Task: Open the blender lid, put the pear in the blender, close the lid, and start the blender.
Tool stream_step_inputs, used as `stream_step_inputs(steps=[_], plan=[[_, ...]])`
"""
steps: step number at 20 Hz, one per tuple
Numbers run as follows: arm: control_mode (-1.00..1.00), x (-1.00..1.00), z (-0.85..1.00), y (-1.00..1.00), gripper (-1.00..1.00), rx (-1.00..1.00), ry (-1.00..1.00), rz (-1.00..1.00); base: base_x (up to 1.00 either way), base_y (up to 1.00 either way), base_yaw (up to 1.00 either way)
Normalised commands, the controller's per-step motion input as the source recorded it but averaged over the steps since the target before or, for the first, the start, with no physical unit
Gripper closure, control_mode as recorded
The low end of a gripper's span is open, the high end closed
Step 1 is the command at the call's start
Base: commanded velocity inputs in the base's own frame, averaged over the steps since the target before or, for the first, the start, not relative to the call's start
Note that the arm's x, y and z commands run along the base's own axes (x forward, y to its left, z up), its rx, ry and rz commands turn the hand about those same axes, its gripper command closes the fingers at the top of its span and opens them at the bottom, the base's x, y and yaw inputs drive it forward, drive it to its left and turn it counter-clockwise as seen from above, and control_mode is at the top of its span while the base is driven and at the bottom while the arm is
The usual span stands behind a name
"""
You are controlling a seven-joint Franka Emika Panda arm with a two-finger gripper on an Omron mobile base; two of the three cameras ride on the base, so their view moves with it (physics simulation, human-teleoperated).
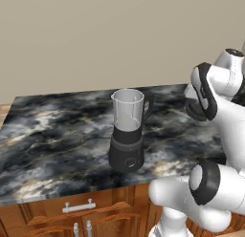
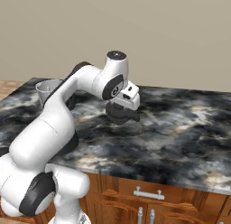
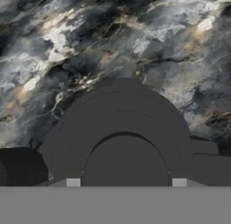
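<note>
The blender (image 1: 128,135) stood on the dark marbled counter (image 2: 180,128) with its jar open at the top and no cap on the rim; from the left base view the jar looked empty. The lid (image 2: 121,114) was well to the right of the blender, low over the counter under the hand, and the right base view did not settle whether it was resting on the stone or hanging just above it. In the hand view the lid's (image 3: 122,137) round black top and raised knob sat directly between the two finger tips, so the gripper (image 2: 122,109) appeared to be pinching the lid by its knob, with the tips close on either side of it; contact itself could not be confirmed from that angle. The pear could not be made out anywhere near the blender. Judging by this, the opening step looked done and the lid was being parked to the blender's right. The risks from here were plain enough. If the lid was let go while above the stone or tilted, it could roll on its edge away from the blender and towards the counter's front edge. Parked too near the blender, it could be struck by the arm on the trip with the pear. The forearm also hung close to the blender's right side, so a careless swing back could knock the tall jar over.
</note>
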Motion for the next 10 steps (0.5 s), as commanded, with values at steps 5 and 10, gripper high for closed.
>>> stream_step_inputs(steps=[5, 10], plan=[[-1.00, -0.15, 0.96, 0.71, 1.00, -0.02, -0.20, 0.00, 0.00, 0.00, 0.00], [-1.00, -0.04, 0.99, 0.64, 1.00, -0.03, -0.21, 0.01, 0.00, 0.00, 0.00]])
